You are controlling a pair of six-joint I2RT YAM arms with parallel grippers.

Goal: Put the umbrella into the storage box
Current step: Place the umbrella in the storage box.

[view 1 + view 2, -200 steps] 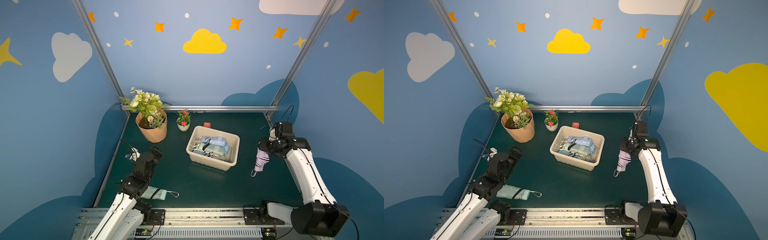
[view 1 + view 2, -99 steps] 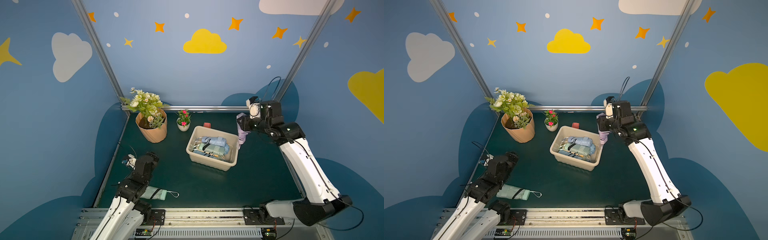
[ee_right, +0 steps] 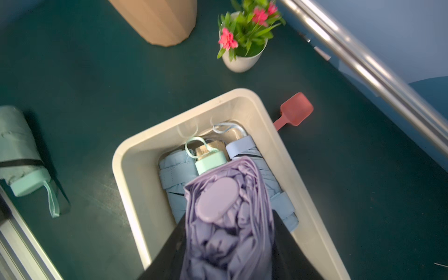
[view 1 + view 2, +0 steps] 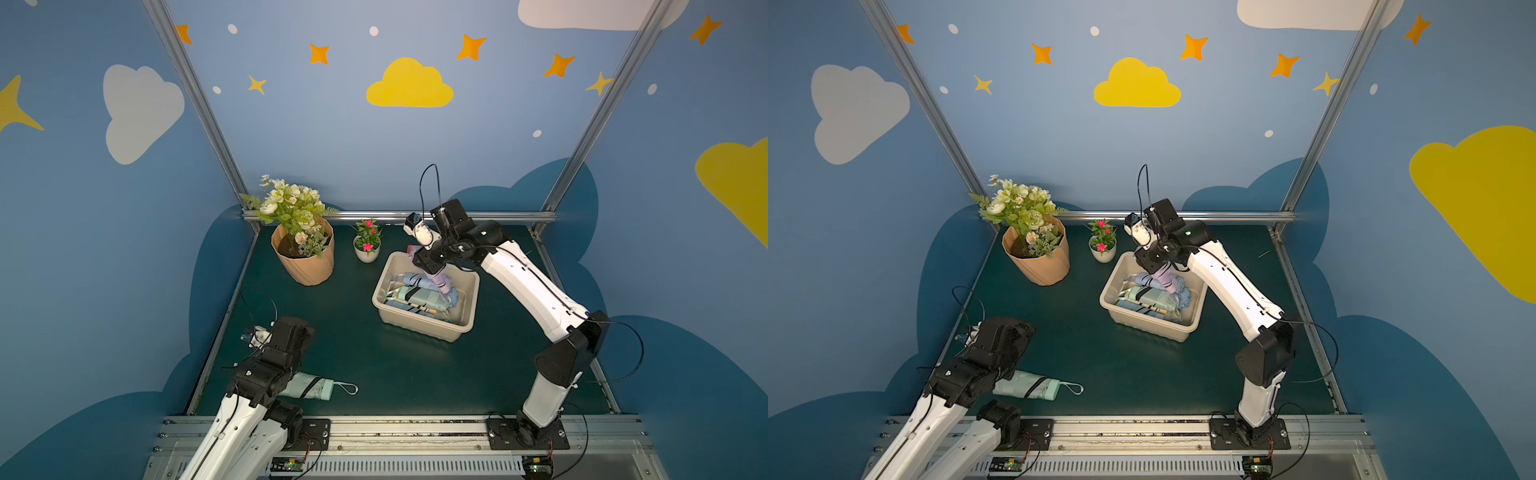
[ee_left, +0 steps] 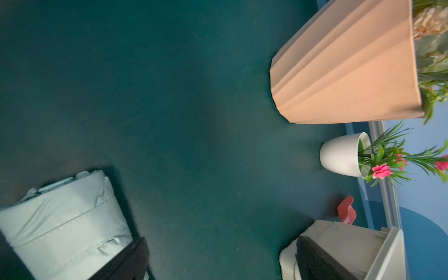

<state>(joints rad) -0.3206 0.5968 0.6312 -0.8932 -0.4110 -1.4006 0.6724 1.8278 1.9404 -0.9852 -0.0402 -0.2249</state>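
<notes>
Firmly clenched, the right gripper (image 3: 228, 257) holds a crumpled lilac fabric umbrella (image 3: 218, 201), oval cap up, above the smooth cream plastic storage box (image 4: 417, 327). The left gripper (image 5: 220, 264) gapes beside a mint umbrella (image 5: 63, 218).

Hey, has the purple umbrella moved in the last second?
Yes. Held in the right claw, the purple umbrella moved from beside the storage box, opposite the peach pot, to over the box.

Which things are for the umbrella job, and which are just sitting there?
For the job: lilac umbrella, storage box, mint umbrella.
Just sitting: peach flower pot, little white pot of pink flowers, red scoop.
</notes>
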